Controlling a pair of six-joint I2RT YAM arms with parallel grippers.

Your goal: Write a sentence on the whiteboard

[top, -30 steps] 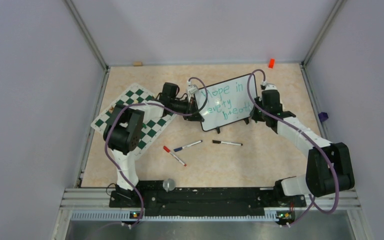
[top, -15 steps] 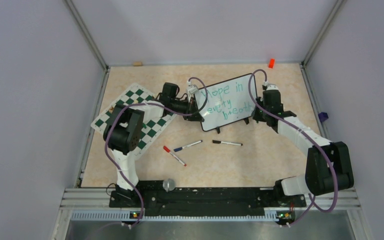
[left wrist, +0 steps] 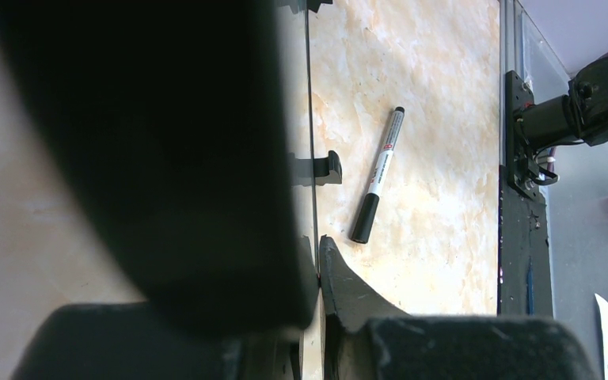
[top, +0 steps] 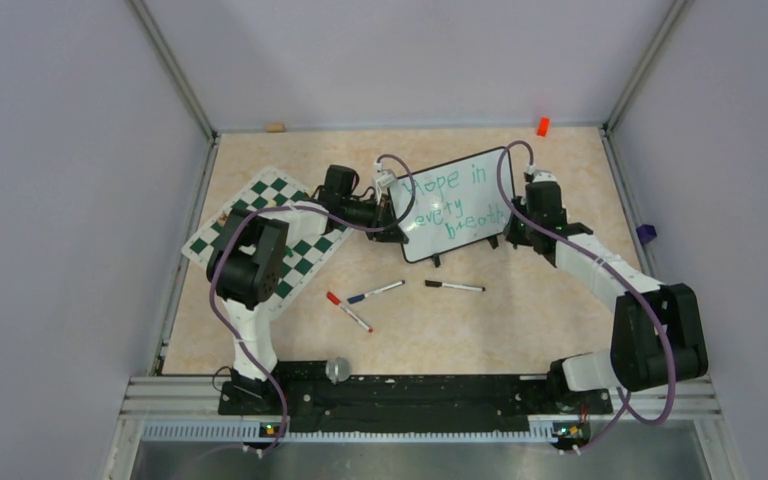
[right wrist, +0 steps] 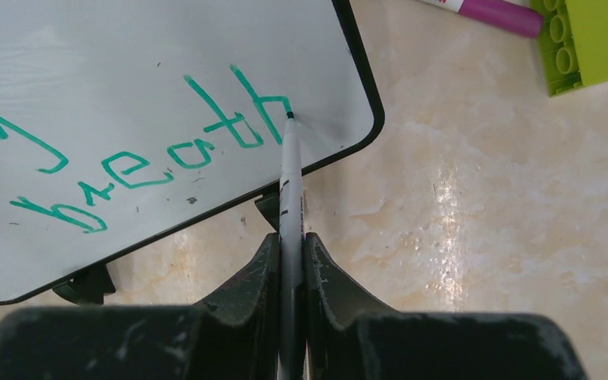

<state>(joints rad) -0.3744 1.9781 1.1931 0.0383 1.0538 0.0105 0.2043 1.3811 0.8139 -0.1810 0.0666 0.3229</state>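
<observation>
White-and-black arms (top: 252, 335); purple cables (top: 216, 303)

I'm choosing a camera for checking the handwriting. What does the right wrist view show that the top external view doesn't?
Right wrist only: the pen tip sitting at the last letter of "breath", and a green brick past the whiteboard. Top external only: all three lines of the writing, the left gripper clamped on the whiteboard's edge, the chess mat, three loose markers. Both: the whiteboard and the right gripper holding the pen.
</observation>
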